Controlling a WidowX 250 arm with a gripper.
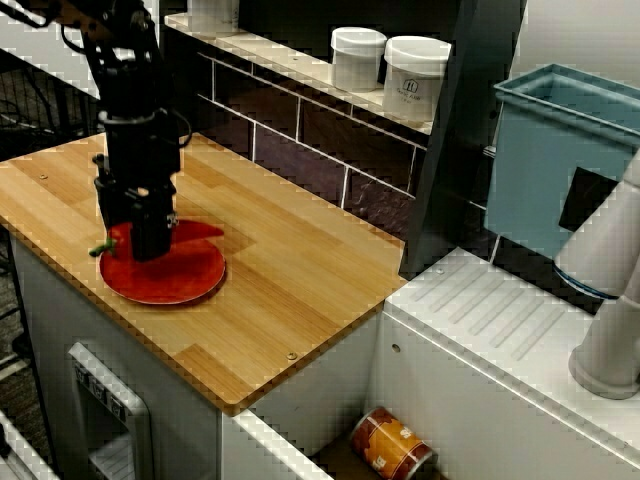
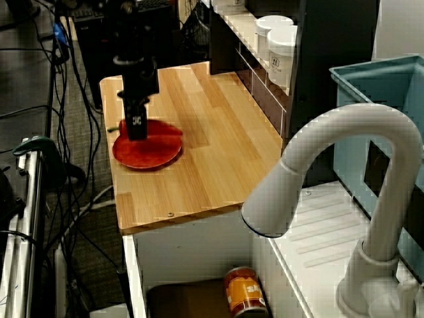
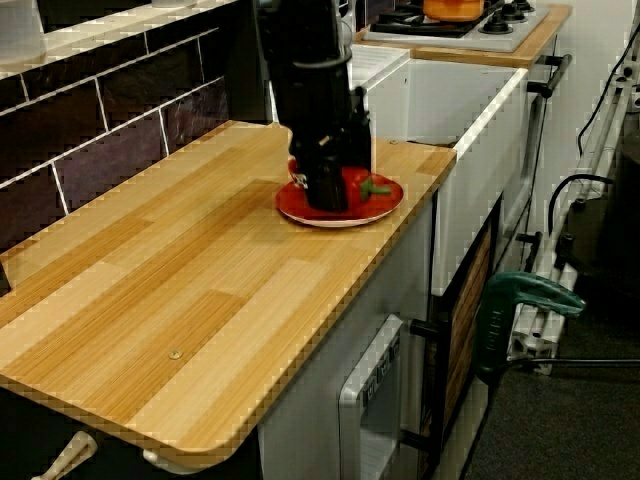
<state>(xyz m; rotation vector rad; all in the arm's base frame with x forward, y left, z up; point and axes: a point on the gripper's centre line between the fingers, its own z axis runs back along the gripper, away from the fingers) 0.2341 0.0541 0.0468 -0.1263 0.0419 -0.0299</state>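
Gripper [image 1: 143, 245] covers glossy tapered pepper [image 1: 200, 231] on round red plate [image 1: 170, 290]; closure indiscernible.

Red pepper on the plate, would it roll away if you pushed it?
Probably it would wobble, not roll far: the red pepper looks long and tapered, with a green stem sticking out. The plate has a raised rim that might stop it.

Red pepper [image 3: 362, 186] on a red plate [image 1: 170, 280]
The pepper lies on its side, its green stem pointing outward. The round plate sits flat near the counter [image 1: 290, 290] edge.
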